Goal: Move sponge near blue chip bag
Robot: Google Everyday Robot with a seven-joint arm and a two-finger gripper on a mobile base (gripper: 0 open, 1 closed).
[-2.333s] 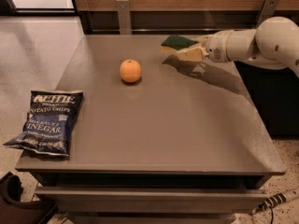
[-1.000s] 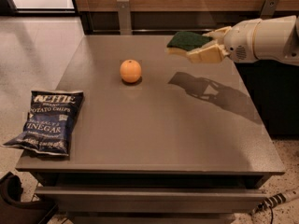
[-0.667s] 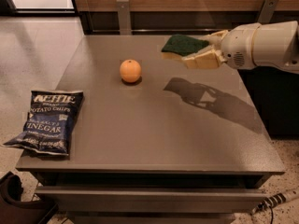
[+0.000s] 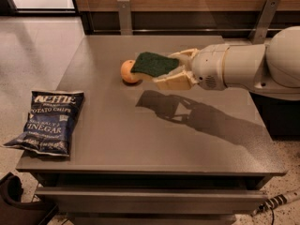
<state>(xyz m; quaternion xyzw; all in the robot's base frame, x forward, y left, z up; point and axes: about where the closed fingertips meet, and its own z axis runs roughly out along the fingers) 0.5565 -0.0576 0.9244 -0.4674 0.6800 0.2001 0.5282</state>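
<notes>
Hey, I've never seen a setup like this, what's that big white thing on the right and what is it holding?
That is a robot arm reaching in from the right. The one picture comes from a single camera looking down on a grey table; where it is mounted is not known. At the arm's end a two-finger gripper is shut on a sponge with a dark green top, held in the air, its shadow on the table below. An orange fruit rests on the table, partly hidden by the sponge in this view. A blue chip bag lies flat at the front left, well apart from the sponge.
</notes>
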